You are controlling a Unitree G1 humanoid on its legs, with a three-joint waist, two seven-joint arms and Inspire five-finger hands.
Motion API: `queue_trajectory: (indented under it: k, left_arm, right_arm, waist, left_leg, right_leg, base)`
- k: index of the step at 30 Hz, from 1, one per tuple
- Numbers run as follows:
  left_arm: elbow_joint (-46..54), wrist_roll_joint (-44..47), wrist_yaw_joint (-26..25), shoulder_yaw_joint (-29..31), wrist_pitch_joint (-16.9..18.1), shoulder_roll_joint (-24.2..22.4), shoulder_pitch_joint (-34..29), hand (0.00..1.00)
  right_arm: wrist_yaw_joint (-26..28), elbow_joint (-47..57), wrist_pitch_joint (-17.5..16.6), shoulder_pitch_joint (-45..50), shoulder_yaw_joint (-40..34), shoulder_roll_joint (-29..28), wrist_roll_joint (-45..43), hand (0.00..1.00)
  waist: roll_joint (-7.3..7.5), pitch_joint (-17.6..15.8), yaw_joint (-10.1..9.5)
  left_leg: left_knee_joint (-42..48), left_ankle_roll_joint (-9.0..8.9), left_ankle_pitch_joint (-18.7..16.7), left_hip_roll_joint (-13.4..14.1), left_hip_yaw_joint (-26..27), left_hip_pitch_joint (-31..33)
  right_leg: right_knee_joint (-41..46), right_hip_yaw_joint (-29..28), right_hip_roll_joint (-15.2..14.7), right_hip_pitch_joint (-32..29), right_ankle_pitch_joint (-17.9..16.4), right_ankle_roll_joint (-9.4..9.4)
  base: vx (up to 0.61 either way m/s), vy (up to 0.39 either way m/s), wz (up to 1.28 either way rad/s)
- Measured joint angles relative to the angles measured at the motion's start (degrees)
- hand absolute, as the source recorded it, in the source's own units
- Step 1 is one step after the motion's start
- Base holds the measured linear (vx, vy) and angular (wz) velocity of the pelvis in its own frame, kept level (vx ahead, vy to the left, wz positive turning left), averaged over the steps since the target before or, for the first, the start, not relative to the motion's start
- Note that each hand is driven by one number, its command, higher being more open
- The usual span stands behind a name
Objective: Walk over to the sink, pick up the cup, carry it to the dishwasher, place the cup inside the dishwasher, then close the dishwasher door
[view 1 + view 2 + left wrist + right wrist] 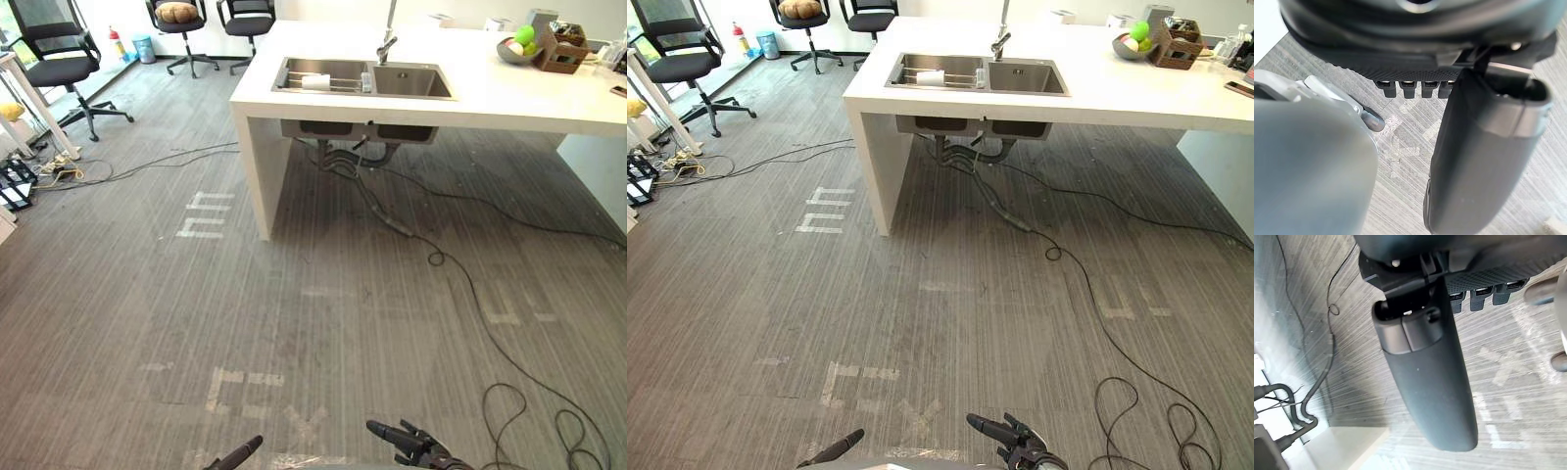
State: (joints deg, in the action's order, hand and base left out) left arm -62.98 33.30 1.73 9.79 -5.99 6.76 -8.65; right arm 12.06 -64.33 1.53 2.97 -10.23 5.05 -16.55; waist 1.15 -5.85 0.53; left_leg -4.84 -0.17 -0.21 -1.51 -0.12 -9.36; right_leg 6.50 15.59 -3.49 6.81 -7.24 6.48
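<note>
Far across the floor (147, 294), a white cup (315, 82) lies in the counter's (470, 106) sink (411, 83). Near, the left hand (239, 454) and right hand (416, 446) hang loose-fingered and empty, seen closer in the wrist views.

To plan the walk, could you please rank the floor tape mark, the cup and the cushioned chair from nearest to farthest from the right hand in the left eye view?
1. floor tape mark, just ahead-left of the right hand.
2. cup, in the left basin of the sink.
3. cushioned chair, beyond the counter.
</note>
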Motion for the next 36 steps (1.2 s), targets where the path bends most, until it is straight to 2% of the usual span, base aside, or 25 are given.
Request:
queue_trajectory:
  k: [2, 4, 5, 7, 10, 11, 13, 15, 17, 18, 19, 20, 21, 24, 25, 26, 27, 28, 29, 31, 32, 33, 34, 35, 36]
  left_arm:
    - [-0.01, -0.01, 1.06, -0.08, 0.27, -0.01, -0.07, 1.00]
    - [0.18, 0.76, 1.47, -0.09, 0.31, 0.74, -0.42, 1.00]
    - [-0.04, 1.81, 1.31, -0.08, 0.21, 1.16, -0.85, 1.00]
    - [-0.05, 2.88, 1.06, -0.05, 0.28, 1.15, -1.34, 1.00]
    - [-0.33, 1.47, 0.79, 0.17, 0.35, 1.00, -1.37, 1.00]
    - [-0.37, 0.90, 0.78, 0.21, 0.27, 0.86, -1.30, 1.00]
    - [-0.36, 0.49, 0.75, 1.49, 0.27, 0.59, -1.29, 1.00]
    - [-0.14, 0.51, 0.40, 3.98, 0.56, -0.35, -1.69, 1.00]
    - [0.09, 0.47, -0.24, 5.62, 1.38, -1.14, -2.13, 1.00]
    - [0.07, 0.37, -0.66, 6.27, 1.90, -1.64, -2.19, 1.00]
    - [-0.19, 0.37, -1.77, 7.43, 2.70, -3.20, -2.37, 1.00]
    - [-0.38, 0.63, -2.14, 8.89, 3.16, -4.10, -2.97, 1.00]
    - [-0.38, 1.14, -2.57, 9.49, 3.34, -4.44, -2.99, 1.00]
    - [-0.63, -0.89, -4.34, 11.38, 5.36, -5.18, -2.86, 1.00]
    - [-0.57, -2.40, -5.05, 12.07, 6.49, -5.68, -2.79, 1.00]
    - [-0.10, -4.32, -5.70, 12.80, 8.20, -6.26, -2.84, 1.00]
    - [0.00, -5.39, -5.82, 12.92, 8.98, -6.31, -2.84, 1.00]
    - [0.32, -6.84, -6.12, 13.44, 10.75, -6.30, -2.67, 1.00]
    - [1.44, -8.96, -6.17, 13.31, 12.44, -6.46, -2.31, 1.00]
    - [3.67, -11.22, -5.43, 12.07, 14.14, -6.51, -1.81, 1.00]
    - [5.18, -12.20, -5.36, 10.76, 14.59, -6.35, -1.57, 1.00]
    - [5.86, -12.96, -5.50, 9.94, 14.88, -6.24, -1.50, 1.00]
    - [8.12, -14.91, -5.86, 7.93, 15.49, -6.21, -2.15, 1.00]
    - [10.10, -16.45, -6.65, 5.88, 16.49, -6.61, -2.94, 1.00]
    - [12.52, -18.79, -7.94, 3.80, 17.40, -5.97, -2.46, 1.00]
  right_arm:
    - [-0.01, 2.41, -0.63, -0.06, 1.28, 0.60, -2.29, 1.00]
    - [0.01, 4.63, -1.79, -0.28, 1.96, 0.57, -4.00, 1.00]
    - [0.00, 5.30, -2.44, -0.27, 2.24, 0.64, -5.23, 1.00]
    - [-0.04, 5.42, -3.27, -0.24, 2.76, 0.57, -7.17, 1.00]
    - [0.14, 5.39, -3.43, -0.27, 2.78, 0.37, -8.71, 1.00]
    - [0.49, 5.42, -3.49, -0.35, 2.74, 0.25, -8.87, 1.00]
    - [1.07, 6.03, -3.61, -0.11, 2.66, 0.07, -9.74, 1.00]
    - [1.66, 7.07, -4.03, 0.93, 1.37, -0.42, -11.60, 1.00]
    - [1.55, 7.21, -4.01, 1.37, 0.38, -0.63, -12.93, 1.00]
    - [1.53, 7.25, -4.00, 1.52, -0.27, -0.76, -13.73, 1.00]
    - [1.69, 7.65, -3.95, 1.88, -1.31, -0.45, -14.35, 1.00]
    - [1.67, 6.83, -3.30, 1.43, -1.94, -0.08, -14.27, 1.00]
    - [1.66, 6.22, -3.02, 0.99, -2.01, -0.01, -14.24, 1.00]
    - [1.69, 5.14, -1.64, 0.57, -1.56, 0.07, -13.14, 1.00]
    - [1.68, 5.15, -1.31, 0.96, -0.49, 0.36, -12.94, 1.00]
    - [1.72, 4.95, -0.79, 1.29, 0.11, 0.77, -12.04, 1.00]
    - [1.73, 4.61, -0.55, 1.26, 0.66, 0.92, -11.73, 1.00]
    - [1.75, 3.80, -0.40, 1.32, 1.67, 0.92, -11.05, 1.00]
    - [1.65, 3.60, 0.14, 1.50, 2.13, 0.94, -10.65, 1.00]
    - [1.07, 3.50, 1.16, 0.46, 2.11, 0.93, -10.37, 1.00]
    - [0.79, 3.43, 1.78, -0.64, 2.00, 1.00, -10.29, 1.00]
    - [0.76, 3.43, 1.93, -1.04, 1.75, 1.13, -10.12, 1.00]
    - [0.98, 3.71, 2.03, -1.27, 1.73, 1.22, -9.77, 1.00]
    - [1.28, 4.00, 2.00, -1.22, 1.74, 1.07, -8.84, 1.00]
    - [1.57, 4.22, 2.02, -1.61, 2.46, 0.28, -7.89, 1.00]
  waist:
    - [-0.04, -0.92, 0.14]
    - [0.38, -2.37, 0.09]
    - [0.98, -2.61, 0.24]
    - [0.93, -2.63, 0.25]
    - [0.26, -3.15, 0.29]
    - [-0.14, -3.43, 0.28]
    - [-0.20, -3.53, 0.27]
    - [-0.15, -3.58, 0.28]
    - [0.02, -3.50, 0.22]
    - [-0.16, -3.51, 0.32]
    - [-1.61, -2.85, 0.56]
    - [-2.87, -2.05, 0.26]
    - [-2.91, -2.01, 0.25]
    - [-3.25, -1.75, 0.36]
    - [-3.51, -1.58, 0.26]
    - [-3.66, -1.69, 0.12]
    - [-3.75, -1.78, 0.08]
    - [-2.90, -2.32, -0.44]
    - [-2.56, -2.54, -1.33]
    - [-2.54, -3.66, -1.90]
    - [-2.46, -4.66, -2.22]
    - [-2.48, -4.93, -2.33]
    - [-3.06, -4.86, -2.68]
    - [-4.19, -4.79, -3.56]
    - [-3.20, -5.23, -3.92]
  left_leg:
    - [0.69, 2.46, -1.25, -0.72, -0.64, -0.63]
    - [1.54, 4.19, -1.81, -1.66, -0.68, -2.28]
    - [1.61, 4.55, -2.08, -1.82, -0.80, -3.55]
    - [2.52, 4.89, -2.62, -1.08, -1.05, -3.65]
    - [4.66, 3.86, -4.35, 1.24, -1.64, -3.10]
    - [6.06, 3.30, -5.96, 2.73, -1.85, -3.01]
    - [8.62, 2.28, -8.87, 4.05, -2.54, -2.98]
    - [12.95, 0.85, -14.04, 4.48, -4.72, -3.73]
    - [14.71, -0.37, -17.19, 4.42, -6.21, -4.64]
    - [15.14, -0.89, -18.36, 4.75, -6.76, -5.11]
    - [14.64, -1.56, -19.83, 7.14, -7.51, -6.26]
    - [15.47, -2.42, -19.30, 8.59, -7.37, -6.94]
    - [17.26, -3.20, -18.75, 9.07, -7.40, -6.62]
    - [36.77, -4.91, -14.16, 10.24, -7.33, 0.20]
    - [48.98, -7.22, -8.73, 11.03, -7.02, 5.72]
    - [62.27, -6.74, -8.94, 13.35, -4.07, 11.52]
    - [67.33, -5.91, -9.50, 14.43, -2.24, 13.73]
    - [73.38, -4.75, -10.45, 14.88, -0.02, 17.31]
    - [74.54, -4.08, -11.93, 14.08, 2.00, 20.93]
    - [69.12, -2.19, -14.67, 11.78, 5.57, 26.03]
    - [59.42, -1.32, -15.71, 10.05, 8.99, 28.24]
    - [51.76, -1.54, -15.07, 8.73, 10.32, 28.72]
    - [32.16, -2.79, -9.28, 6.44, 10.57, 27.87]
    - [23.00, -2.47, 1.46, 6.26, 10.06, 26.25]
    - [21.26, 2.23, 3.23, 4.97, 11.24, 24.58]
  right_leg:
    - [17.81, 0.12, -3.44, -7.05, -2.87, 1.77]
    - [32.33, -0.38, -6.91, -12.86, -2.11, 1.02]
    - [36.64, -0.81, -7.84, -14.92, -3.44, 0.31]
    - [33.82, -0.55, -7.74, -16.44, -4.96, 0.04]
    - [19.65, -1.72, -5.01, -17.05, -4.31, -0.68]
    - [14.67, -3.28, -3.17, -17.53, -2.43, -0.69]
    - [11.08, -5.14, -2.19, -18.80, 0.76, -0.48]
    - [12.14, -6.41, -3.08, -18.87, 1.88, -0.91]
    - [13.14, -6.49, -3.85, -18.16, 2.09, -1.29]
    - [14.72, -6.21, -3.66, -18.27, 3.93, -2.93]
    - [18.82, -4.94, -2.27, -18.97, 0.92, -3.81]
    - [21.35, -4.37, -0.82, -19.36, -2.08, -5.22]
    - [22.45, -4.17, -0.30, -19.18, -3.17, -6.22]
    - [20.13, -4.33, 2.83, -14.77, -6.65, -8.18]
    - [16.87, -4.61, 4.28, -11.62, -6.89, -8.70]
    - [13.31, -5.08, 5.97, -7.70, -6.66, -9.30]
    - [11.56, -5.43, 6.58, -5.43, -6.52, -9.53]
    - [8.30, -5.98, 6.89, -0.79, -6.39, -9.68]
    - [5.46, -6.82, 6.67, 3.13, -6.37, -9.69]
    - [2.26, -8.20, 5.56, 7.65, -6.37, -9.68]
    - [1.42, -9.31, 4.14, 9.46, -6.39, -9.66]
    - [1.45, -9.56, 3.37, 9.94, -6.49, -9.49]
    - [1.73, -10.48, 2.52, 10.25, -7.15, -8.54]
    - [1.58, -12.20, 2.34, 11.00, -8.10, -7.62]
    - [0.69, -13.74, 1.38, 11.64, -8.66, -6.97]
  base:
    - [-0.08, 0.067, 0.23]
    - [-0.04, 0.070, 0.05]
    - [0.00, 0.052, 0.04]
    - [0.04, 0.038, 0.09]
    - [0.17, -0.029, 0.07]
    - [0.21, -0.098, 0.06]
    - [0.24, -0.161, 0.17]
    - [0.40, -0.329, 0.48]
    - [0.30, -0.263, 0.45]
    - [0.35, -0.294, 0.44]
    - [0.47, -0.349, 0.27]
    - [0.57, -0.413, 0.16]
    - [0.59, -0.414, -0.12]
    - [0.45, -0.303, -0.20]
    - [0.55, -0.273, -0.18]
    - [0.55, -0.237, -0.20]
    - [0.46, -0.131, -0.23]
    - [0.46, -0.100, -0.26]
    - [0.45, -0.075, -0.29]
    - [0.44, 0.031, -0.40]
    - [0.43, 0.093, -0.48]
    - [0.43, 0.125, -0.60]
    - [0.45, 0.173, -0.73]
    - [0.56, 0.252, -0.94]
    - [0.53, 0.269, -0.58]
